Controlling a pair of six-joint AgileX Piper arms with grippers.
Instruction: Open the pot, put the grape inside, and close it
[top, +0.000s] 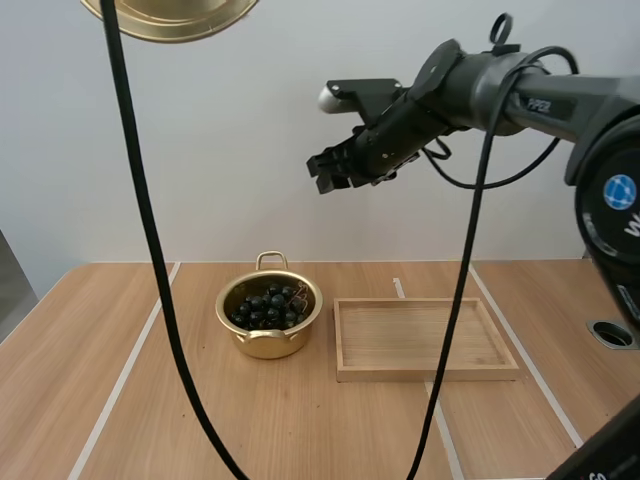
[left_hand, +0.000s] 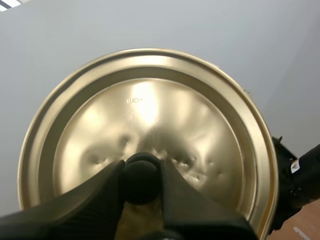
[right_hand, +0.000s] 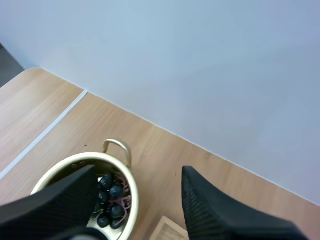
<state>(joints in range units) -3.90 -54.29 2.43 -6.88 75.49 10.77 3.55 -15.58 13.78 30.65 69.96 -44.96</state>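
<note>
Table (top: 80, 400): light wood.
High view: pot (top: 268, 345) with grapes (top: 268, 305) near back edge, beside tray (top: 420, 335); lid (top: 170, 20) high above.
Left wrist view: left gripper (left_hand: 142, 175) grasps lid by knob (left_hand: 142, 184).
Right wrist view: right gripper (right_hand: 139, 172) released, over pot.

I see the pot (top: 268, 345) standing upright and uncovered on the bench (top: 90, 360). It is small and gold, with a loop handle at its far rim. The grapes (top: 268, 306), a dark bunch, already lie inside and cover the bottom. The lid (top: 170, 18), also gold and dimpled with shallow dents, hangs high above the bench, up and to the left of the pot. Its black knob (left_hand: 142, 182) is pinched in my left pincer (left_hand: 141, 170).
</note>
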